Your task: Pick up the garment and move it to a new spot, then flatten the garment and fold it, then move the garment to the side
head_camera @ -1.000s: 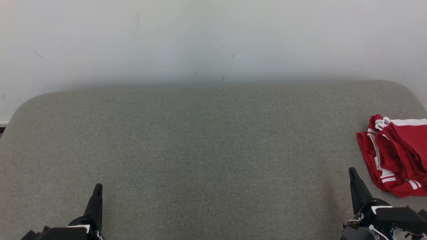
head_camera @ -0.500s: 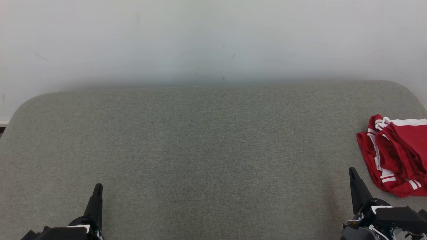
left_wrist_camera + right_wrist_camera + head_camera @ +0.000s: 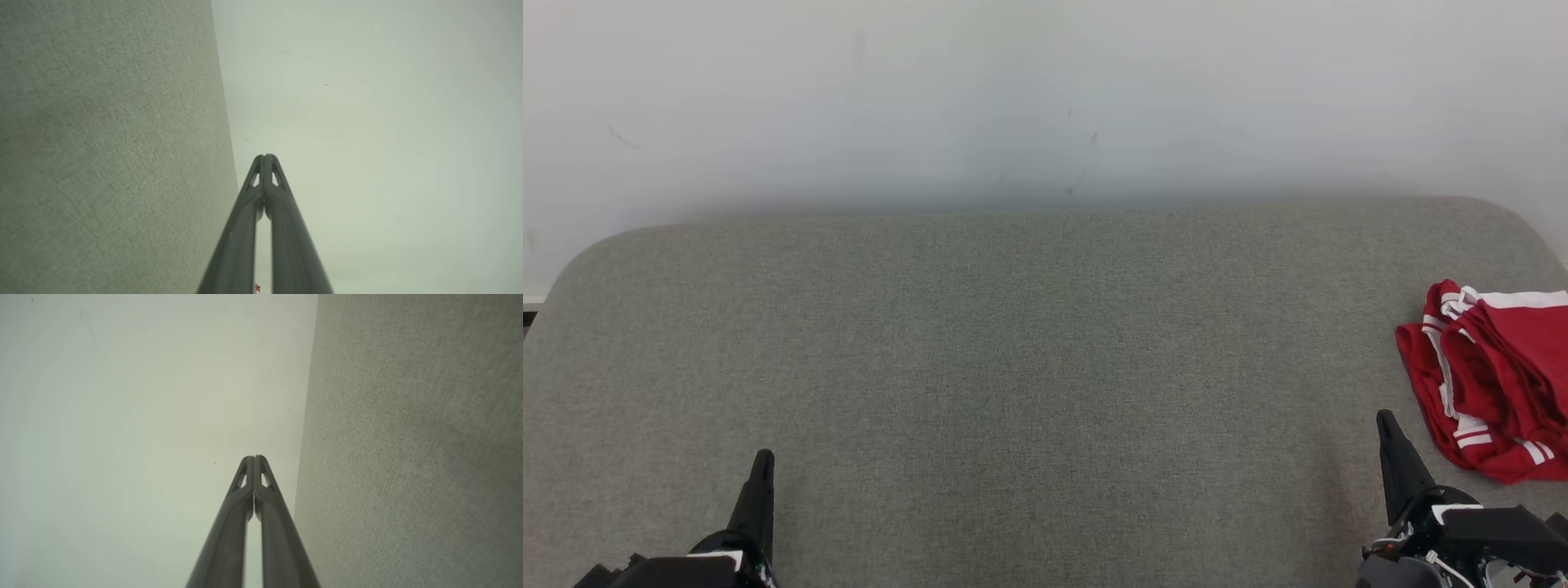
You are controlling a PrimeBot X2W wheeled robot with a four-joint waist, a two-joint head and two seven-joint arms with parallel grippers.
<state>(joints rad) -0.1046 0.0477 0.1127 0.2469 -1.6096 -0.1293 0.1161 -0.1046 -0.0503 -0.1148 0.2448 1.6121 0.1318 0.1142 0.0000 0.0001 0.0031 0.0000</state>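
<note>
A red garment (image 3: 1494,376) with white stripes lies crumpled at the right edge of the grey fabric surface (image 3: 1029,359), partly cut off by the head view's edge. My right gripper (image 3: 1383,418) stands shut at the lower right, just left of and below the garment, not touching it. My left gripper (image 3: 763,454) is shut at the lower left, far from the garment. In the left wrist view the left gripper (image 3: 264,156) has its tips pressed together, empty. The right gripper (image 3: 253,457) looks the same in the right wrist view, holding nothing.
A pale wall (image 3: 1045,98) rises behind the grey surface. The surface has rounded far corners, and its left edge (image 3: 539,302) drops off near a dark strip.
</note>
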